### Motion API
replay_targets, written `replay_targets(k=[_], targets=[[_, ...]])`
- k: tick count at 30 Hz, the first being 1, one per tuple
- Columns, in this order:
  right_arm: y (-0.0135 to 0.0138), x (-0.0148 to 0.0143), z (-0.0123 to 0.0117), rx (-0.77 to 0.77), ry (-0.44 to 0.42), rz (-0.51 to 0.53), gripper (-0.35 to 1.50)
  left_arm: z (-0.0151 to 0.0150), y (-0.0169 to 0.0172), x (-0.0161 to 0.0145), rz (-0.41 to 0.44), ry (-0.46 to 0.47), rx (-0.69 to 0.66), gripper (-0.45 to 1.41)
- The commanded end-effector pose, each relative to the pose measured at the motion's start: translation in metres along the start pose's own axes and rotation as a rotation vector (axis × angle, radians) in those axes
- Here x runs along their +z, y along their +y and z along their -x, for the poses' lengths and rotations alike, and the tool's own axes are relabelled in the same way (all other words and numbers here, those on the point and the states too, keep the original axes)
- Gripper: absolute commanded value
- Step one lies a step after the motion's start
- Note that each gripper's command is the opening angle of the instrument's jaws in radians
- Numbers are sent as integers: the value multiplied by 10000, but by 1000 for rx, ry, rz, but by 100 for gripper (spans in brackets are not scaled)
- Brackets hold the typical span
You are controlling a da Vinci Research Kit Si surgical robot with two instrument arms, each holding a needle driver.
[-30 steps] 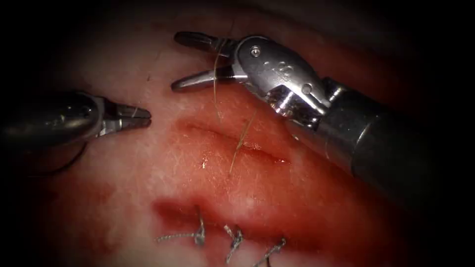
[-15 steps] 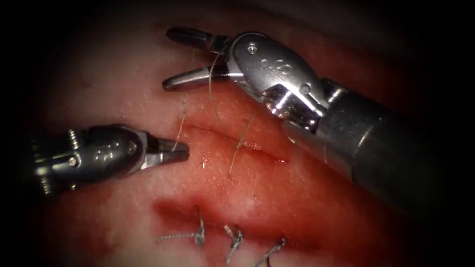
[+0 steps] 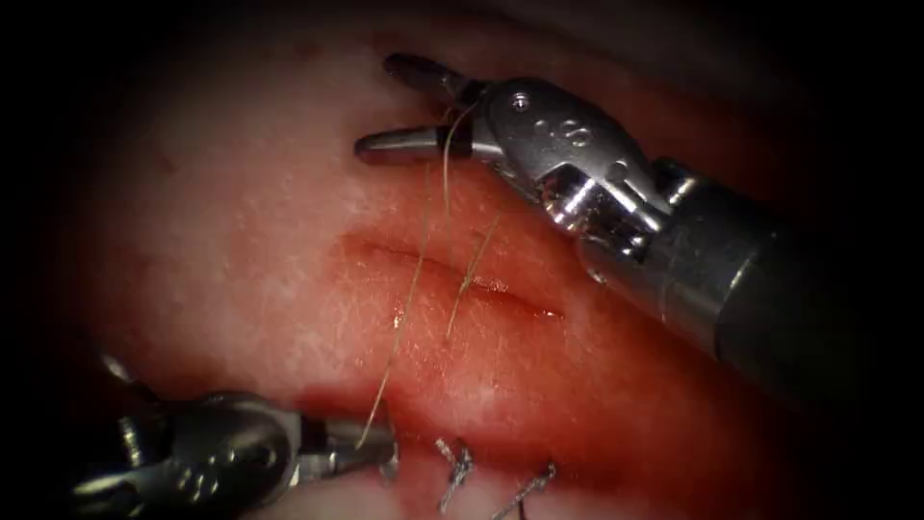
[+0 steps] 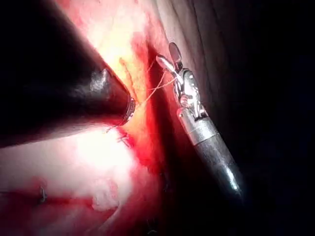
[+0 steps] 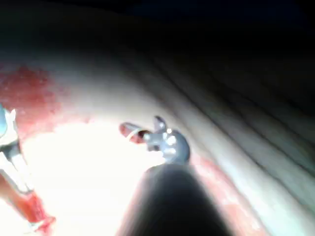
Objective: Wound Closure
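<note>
Left tool (image 3: pixel 371 451) dropped down from beside the cut (image 3: pixel 452 281) to the old stitches (image 3: pixel 454 470), clamped on the thread (image 3: pixel 409 299) end. Thread now strung taut up to the right tool (image 3: pixel 399 106), draped between its wide-open jaws, gripping nothing. Looks like slack getting taken up. Needle nowhere obvious, can't say where. Left tool's tips half lost in shadow.
</note>
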Motion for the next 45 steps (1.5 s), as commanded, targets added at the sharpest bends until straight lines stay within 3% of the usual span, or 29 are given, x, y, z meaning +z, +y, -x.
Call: replay_targets(k=[1, 5, 6, 8, 15, 24, 30, 31, 32, 34, 35, 36, 41, 45], targets=[[4, 4, -1, 12, -5, 13, 128, -1, -1, 6, 1, 0, 3, -35], [9, -5, 17, 52, -59, 45, 125, 0, 5, 1, 6, -2, 6, -35], [15, -11, 35, 68, -86, 70, 125, 2, 3, 0, 9, -4, 8, -35], [22, -18, 47, 74, -89, 92, 125, 4, -2, 0, 9, -4, 11, -35], [44, -36, 51, 79, -77, 224, 125, 12, -18, 3, 3, -9, 20, -35], [55, -3, 64, 77, -75, 225, 123, 16, -25, 4, -1, -14, 24, -35], [58, 9, 85, 59, -146, 234, 113, 17, -27, 0, -2, -14, 25, -35], [60, 10, 90, 47, -171, 238, 101, 16, -28, -1, -4, -15, 24, -35], [63, 10, 93, 68, -183, 244, 73, 15, -29, -3, -5, -15, 24, -35], [63, 10, 93, 86, -197, 243, 56, 15, -30, -5, -5, -16, 23, -35], [62, 9, 92, 96, -207, 220, 21, 15, -31, -7, -6, -16, 23, -35], [61, 6, 91, 99, -211, 204, -35, 15, -34, -10, -10, -17, 22, -35], [52, -2, 84, 110, -225, 141, -35, 15, -51, -15, -15, -20, 16, -35], [39, -14, 67, 110, -196, 91, -35, 15, -94, -24, -11, -18, -25, -35]])
